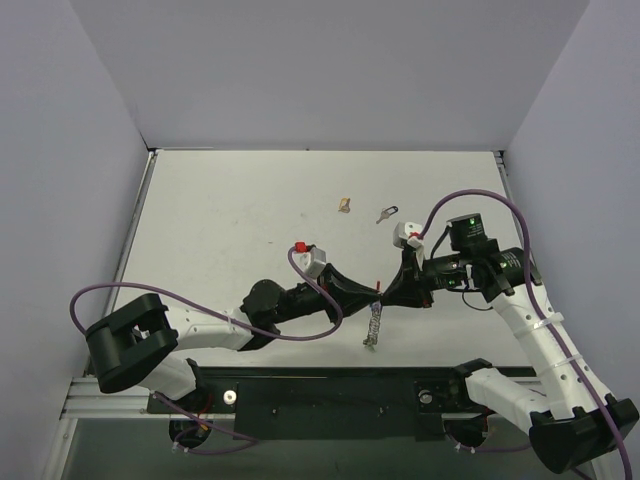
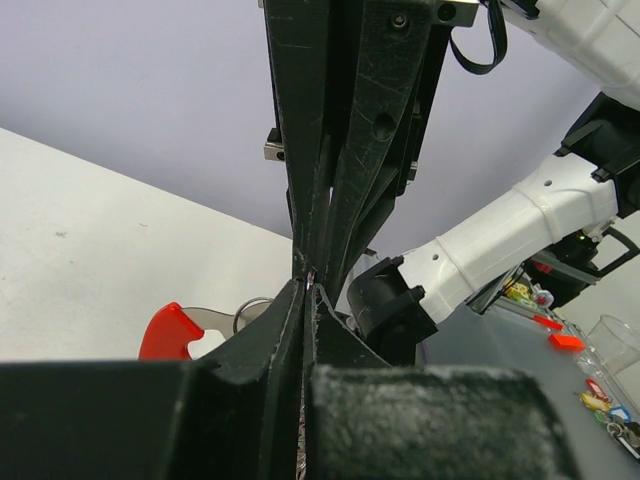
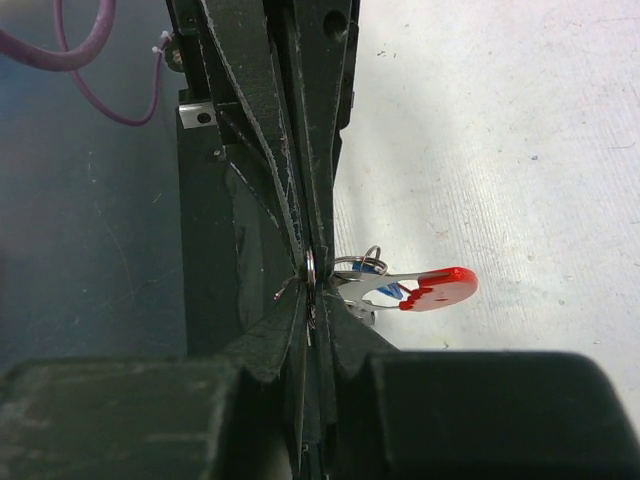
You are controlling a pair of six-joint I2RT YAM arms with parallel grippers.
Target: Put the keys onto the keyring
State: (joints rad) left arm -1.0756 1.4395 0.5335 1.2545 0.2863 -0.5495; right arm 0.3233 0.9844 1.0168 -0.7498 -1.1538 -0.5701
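– Keyring (image 1: 375, 318) at centre frame, pinched where two robot arms meet over the near half of the table (image 1: 250, 200). Which arm has it?

– Both, by the look of it. The left gripper (image 2: 306, 292) and the right gripper (image 3: 312, 298) meet tip to tip from opposite sides, each with its jaws drawn together. In the right wrist view the thin metal ring (image 3: 311, 270) shows edge-on exactly at the pinch.

– Is the left clamped as firmly as the right?

– Its fingers stand almost flush, with a sliver of bright metal between the tips. How hard they press cannot be told.

– Where is the rest of the bunch?

– The red tag (image 3: 440, 288) juts out sideways just beside the fingertips, above the tabletop, with a blue piece tucked against it. From above, the silver part of the keyring trails from the meeting point toward the table's near edge.

– Any loose key in the shot?

– One small key (image 1: 386, 213) lies flat on the table, beyond the grippers and well apart from both. A tan scrap (image 1: 345, 205) sits near it, a little to its left.
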